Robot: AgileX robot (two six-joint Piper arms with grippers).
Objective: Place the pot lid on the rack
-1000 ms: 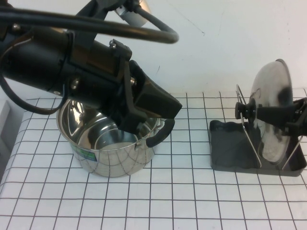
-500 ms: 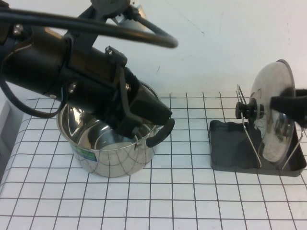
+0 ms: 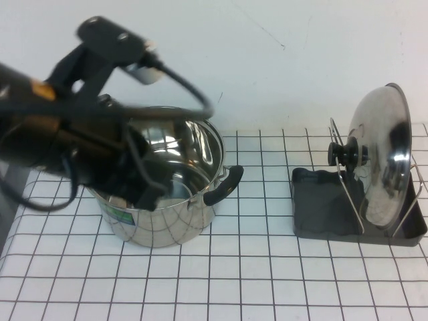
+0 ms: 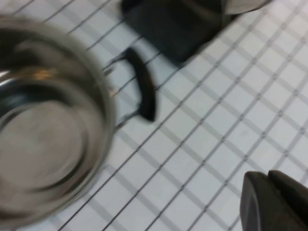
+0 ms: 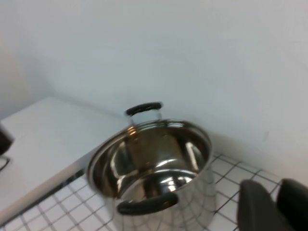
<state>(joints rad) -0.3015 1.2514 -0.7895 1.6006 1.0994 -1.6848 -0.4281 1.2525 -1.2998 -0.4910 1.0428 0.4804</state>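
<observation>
The shiny pot lid (image 3: 382,160) with its black knob (image 3: 340,154) stands on edge between the wire dividers of the dark grey rack (image 3: 322,208) at the right, with nothing holding it. My left gripper (image 3: 148,194) hangs over the steel pot (image 3: 160,224) at the left. In the left wrist view its fingers (image 4: 269,180) are pressed together and empty above the grid, beside the pot (image 4: 48,130) and the rack's corner (image 4: 168,24). My right gripper (image 5: 279,192) is out of the high view. Its fingers stand a little apart and empty, facing the pot (image 5: 154,159).
The deep pot has two black side handles; one (image 3: 224,186) points toward the rack. A white wall runs behind the table. A white ledge (image 5: 43,139) lies beyond the pot in the right wrist view. The gridded mat (image 3: 254,281) covers the table.
My right gripper let go of the lid and left the high view on the right. The lid stays on the rack. My left arm pulled back to the left over the pot.
</observation>
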